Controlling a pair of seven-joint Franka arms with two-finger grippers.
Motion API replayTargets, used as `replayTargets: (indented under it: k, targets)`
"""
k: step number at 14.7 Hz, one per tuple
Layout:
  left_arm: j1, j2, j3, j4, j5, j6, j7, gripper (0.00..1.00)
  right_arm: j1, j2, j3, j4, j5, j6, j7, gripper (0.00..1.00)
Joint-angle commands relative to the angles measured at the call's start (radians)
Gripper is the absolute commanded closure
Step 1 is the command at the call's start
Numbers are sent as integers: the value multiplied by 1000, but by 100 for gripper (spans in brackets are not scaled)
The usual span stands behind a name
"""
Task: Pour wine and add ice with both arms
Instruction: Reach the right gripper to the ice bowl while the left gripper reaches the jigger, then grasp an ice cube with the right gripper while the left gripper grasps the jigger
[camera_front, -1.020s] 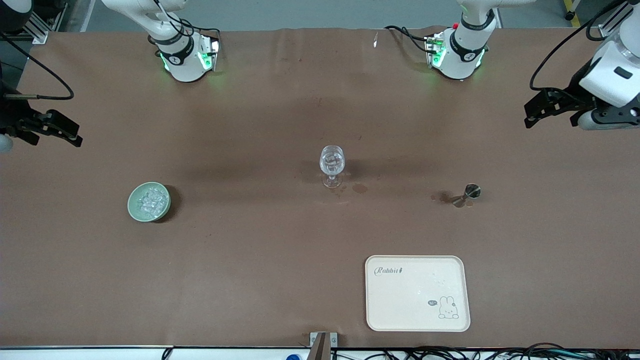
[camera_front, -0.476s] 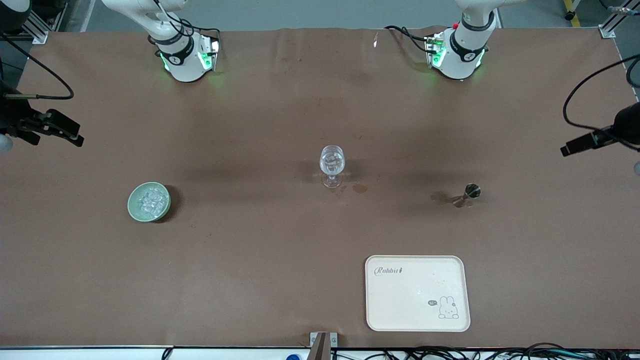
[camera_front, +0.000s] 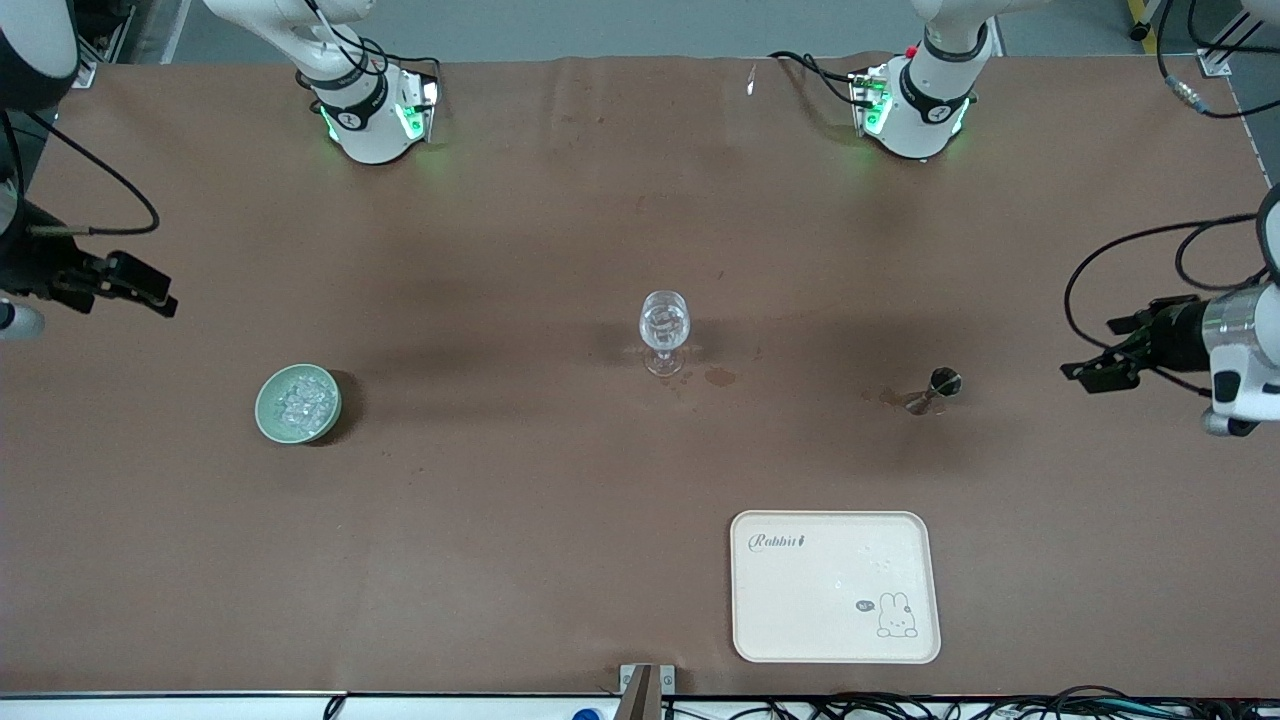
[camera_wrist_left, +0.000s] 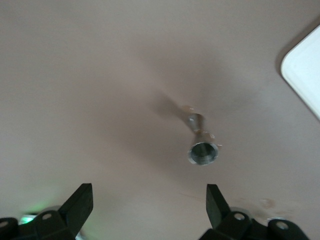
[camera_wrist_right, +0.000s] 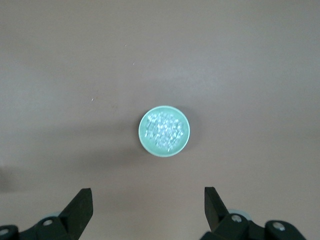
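A clear stemmed glass (camera_front: 665, 330) stands at the table's middle; whether it holds wine I cannot tell. The ice (camera_front: 298, 400) (camera_wrist_right: 163, 129) fills a green bowl (camera_front: 270, 420) (camera_wrist_right: 145, 140) toward the right arm's end. A small metal jigger (camera_front: 935, 388) (camera_wrist_left: 202, 149) stands toward the left arm's end. My left gripper (camera_front: 1100, 352) (camera_wrist_left: 148, 201) hangs open and empty in the air, off to the jigger's side toward the table's end. My right gripper (camera_front: 140, 285) (camera_wrist_right: 148, 202) hangs open and empty over the table near the bowl.
A cream tray with a rabbit drawing (camera_front: 835, 620) (camera_wrist_left: 306, 70) lies near the front edge, nearer to the front camera than the jigger. Small wet spots (camera_front: 718, 376) mark the brown cloth beside the glass. Both arm bases (camera_front: 372, 110) stand along the table's back edge.
The left arm has swung round and its gripper now hangs lower, pointing at the jigger. The right gripper has shifted slightly toward the bowl. Nothing on the table has moved.
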Motion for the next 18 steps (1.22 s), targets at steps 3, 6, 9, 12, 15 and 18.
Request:
replayTargets:
  k: [3, 6, 9, 12, 15, 18]
  targets:
    - [100, 190, -3, 33, -235, 22, -35, 0, -37, 85, 4, -125, 18, 233, -9, 2]
    - [119, 272, -3, 35, -322, 58, -47, 1, -60, 171, 5, -208, 20, 426, -13, 2]
    - [127, 325, -3, 33, -422, 64, -45, 4, -51, 234, 5, -267, 20, 567, -22, 2]
    - [137, 367, -3, 33, -506, 62, -49, 6, -49, 289, 7, -298, 20, 597, -22, 6]
    - [139, 417, -3, 32, -560, 62, -56, 7, -40, 297, 10, -384, 20, 685, -23, 9]
    - [127, 444, -3, 30, -597, 61, -119, 12, -33, 302, 10, -452, 20, 744, -23, 15]
